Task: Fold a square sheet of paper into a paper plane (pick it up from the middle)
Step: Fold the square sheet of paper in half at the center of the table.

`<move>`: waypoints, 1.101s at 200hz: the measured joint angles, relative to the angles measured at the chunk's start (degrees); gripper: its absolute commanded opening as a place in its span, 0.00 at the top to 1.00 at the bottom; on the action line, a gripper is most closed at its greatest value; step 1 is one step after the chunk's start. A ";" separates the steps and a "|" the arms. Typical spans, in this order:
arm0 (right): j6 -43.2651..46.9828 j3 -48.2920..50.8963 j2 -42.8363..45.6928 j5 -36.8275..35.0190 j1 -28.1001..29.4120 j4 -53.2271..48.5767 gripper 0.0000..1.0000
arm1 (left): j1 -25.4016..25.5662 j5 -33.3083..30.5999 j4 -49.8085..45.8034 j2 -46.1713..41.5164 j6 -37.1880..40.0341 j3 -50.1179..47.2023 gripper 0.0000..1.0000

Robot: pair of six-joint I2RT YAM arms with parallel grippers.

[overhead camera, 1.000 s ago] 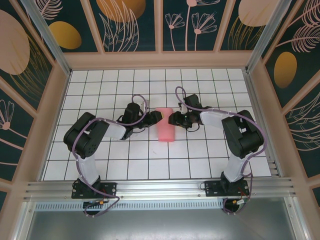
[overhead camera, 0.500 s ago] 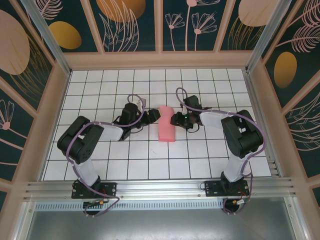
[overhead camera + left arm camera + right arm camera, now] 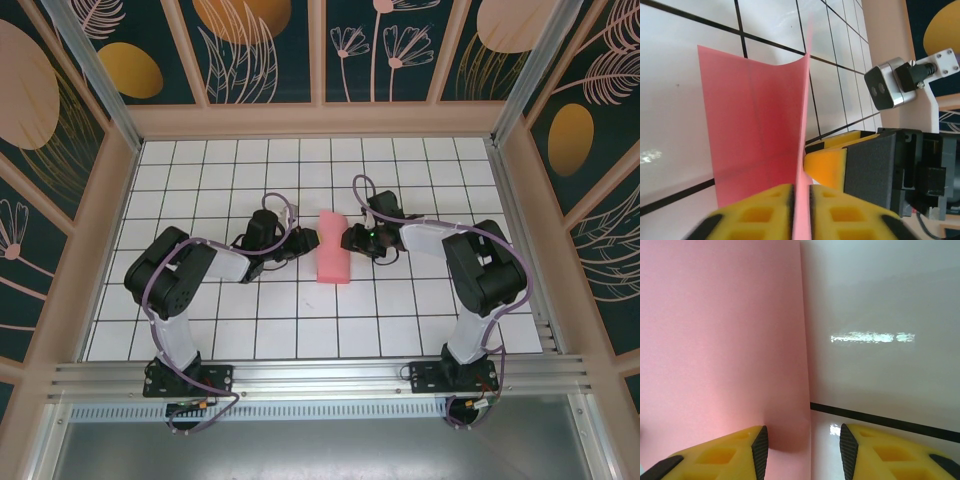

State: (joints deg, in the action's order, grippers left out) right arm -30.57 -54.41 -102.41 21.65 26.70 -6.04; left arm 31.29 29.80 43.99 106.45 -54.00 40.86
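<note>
Mid-fold, I judge: the left hand (image 3: 801,202) is clamped on a raised flap of the square sheet of paper (image 3: 752,115), which lies part-folded on the worktop (image 3: 300,320) between the arms. Just beyond, the right hand (image 3: 804,445) stands apart, straddling the sheet's edge — next, carry the flap over squarely and press the crease.

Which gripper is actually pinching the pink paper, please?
The left gripper: its fingers clamp the paper by a raised flap, whereas the right gripper has fingers apart.
</note>
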 measured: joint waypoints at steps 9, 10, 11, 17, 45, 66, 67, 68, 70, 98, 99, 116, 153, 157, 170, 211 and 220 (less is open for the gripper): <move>-0.02 0.37 0.48 0.39 -0.07 0.26 0.53 | 0.02 0.24 0.33 0.00 -0.24 0.00 1.00; -0.02 0.46 0.57 0.42 -0.07 0.33 0.53 | 0.02 0.26 0.37 0.00 -0.02 0.00 1.00; -0.02 0.50 0.61 0.48 -0.09 0.37 0.52 | 0.02 0.33 0.42 0.00 0.04 0.00 1.00; -0.02 0.94 1.22 0.72 -0.13 0.57 0.52 | 0.02 0.46 0.68 0.00 -0.07 0.00 1.00; -0.39 2.80 5.64 1.66 -0.92 1.40 0.50 | 0.04 1.33 2.40 0.00 -0.92 0.00 1.00; -1.05 4.81 9.38 2.32 -2.10 3.34 0.50 | 0.35 1.31 2.69 0.00 -1.42 0.13 1.00; -1.16 4.94 9.60 2.34 -2.16 3.43 0.50 | 0.35 1.31 2.67 0.00 -1.42 0.13 1.00; -1.22 5.03 9.75 2.38 -2.23 3.50 0.50 | 0.37 1.29 2.62 0.00 -1.42 0.15 1.00; -1.31 5.27 10.10 2.43 -2.36 3.65 0.50 | 0.46 1.27 2.49 0.00 -1.42 0.20 1.00; -1.99 7.65 12.55 2.78 -3.15 4.35 0.59 | 1.29 0.81 0.74 0.00 -1.40 1.92 1.00; -1.95 7.69 12.57 2.80 -3.15 4.35 0.59 | 1.31 0.79 0.70 0.00 -1.42 1.97 1.00; -1.92 8.98 12.68 3.28 -3.10 4.37 0.65 | 1.68 0.17 0.24 0.00 -1.55 2.95 1.00; -2.45 10.86 12.04 3.52 -3.08 4.15 0.70 | 2.19 -0.26 0.39 0.00 -3.39 3.80 1.00; -2.45 10.91 11.82 3.58 -3.08 4.17 0.70 | 2.29 -0.28 0.39 0.00 -3.67 3.93 1.00; -2.43 11.19 11.02 4.00 -3.04 4.33 0.70 | 2.67 -0.31 0.50 0.00 -4.31 4.37 1.00; -2.29 11.41 7.69 6.21 -2.43 5.03 0.67 | 4.07 -0.42 3.23 0.63 -6.67 5.79 1.00; -2.16 11.41 7.23 6.71 -2.32 5.09 0.66 | 4.26 -0.46 3.93 1.14 -7.08 6.05 1.00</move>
State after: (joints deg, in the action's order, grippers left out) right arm -32.73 -43.00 -95.18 28.36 24.38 -0.95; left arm 35.55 29.34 47.92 107.59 -61.08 46.92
